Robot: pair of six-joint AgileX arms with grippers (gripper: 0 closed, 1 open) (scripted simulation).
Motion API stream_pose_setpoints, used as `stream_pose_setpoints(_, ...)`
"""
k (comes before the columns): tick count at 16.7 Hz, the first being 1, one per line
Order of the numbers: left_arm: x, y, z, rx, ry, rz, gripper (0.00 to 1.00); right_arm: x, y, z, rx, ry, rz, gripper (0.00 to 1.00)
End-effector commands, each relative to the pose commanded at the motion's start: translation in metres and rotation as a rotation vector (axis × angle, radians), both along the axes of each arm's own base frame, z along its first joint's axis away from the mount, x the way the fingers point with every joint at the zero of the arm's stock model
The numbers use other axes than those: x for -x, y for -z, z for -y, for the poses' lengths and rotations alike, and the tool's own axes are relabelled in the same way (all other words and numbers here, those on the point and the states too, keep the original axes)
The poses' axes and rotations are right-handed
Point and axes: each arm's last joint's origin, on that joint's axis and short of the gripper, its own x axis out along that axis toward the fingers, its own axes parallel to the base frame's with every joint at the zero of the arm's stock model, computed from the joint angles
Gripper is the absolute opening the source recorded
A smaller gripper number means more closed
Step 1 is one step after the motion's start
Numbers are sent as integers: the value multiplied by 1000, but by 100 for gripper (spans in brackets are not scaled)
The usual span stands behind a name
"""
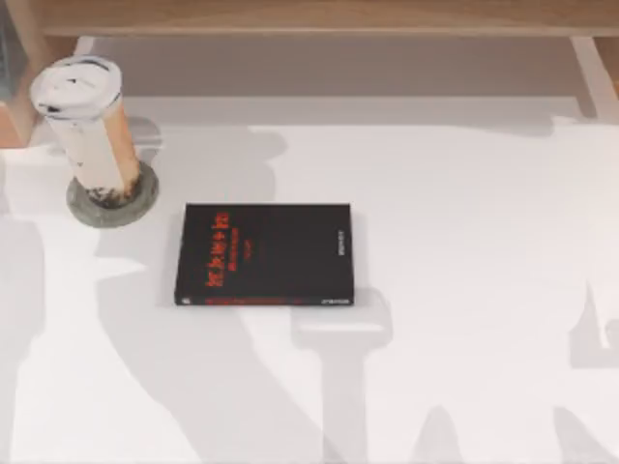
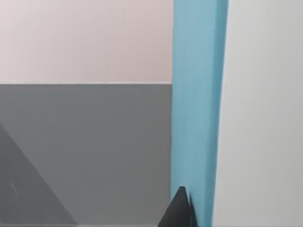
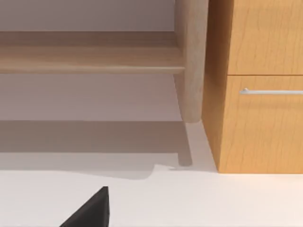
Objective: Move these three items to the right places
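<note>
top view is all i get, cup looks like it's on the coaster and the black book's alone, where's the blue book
Observer: In the left wrist view, the light-blue book stands on edge right at the left gripper's fingertip.
Operator: is the grip shut on it
Observer: Can't tell; just one dark fingertip shows against the cover.
Operator: and the right arm
Observer: Its wrist view faces a wooden drawer unit with a metal handle, beside a shelf leg.
</note>
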Motion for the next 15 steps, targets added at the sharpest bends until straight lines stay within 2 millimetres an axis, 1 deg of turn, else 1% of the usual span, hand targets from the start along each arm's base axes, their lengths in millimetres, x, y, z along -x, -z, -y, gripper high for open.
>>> stream_pose_setpoints(2, 11, -25, 7, -68, -42, 59, 0, 0, 0, 0, 0, 0, 0, 100)
stream_pose_setpoints(4, 28, -59, 21, -162, -99, 149, 0, 0, 0, 0, 0, 0, 0, 100)
stream_pose_setpoints(6, 48, -94, 46, -263, -161, 242, 0, 0, 0, 0, 0, 0, 0, 100)
stream_pose_setpoints(9, 84, -135, 96, -390, -239, 359, 0, 0, 0, 0, 0, 0, 0, 100)
stream_pose_setpoints(11, 109, -150, 133, -449, -268, 405, 0, 0, 0, 0, 0, 0, 0, 100)
stream_pose_setpoints(12, 120, -152, 152, -474, -273, 413, 0, 0, 0, 0, 0, 0, 0, 100)
stream_pose_setpoints(14, 139, -148, 188, -525, -264, 397, 0, 0, 0, 0, 0, 0, 0, 100)
stream_pose_setpoints(15, 146, -141, 206, -555, -248, 374, 0, 0, 0, 0, 0, 0, 0, 100)
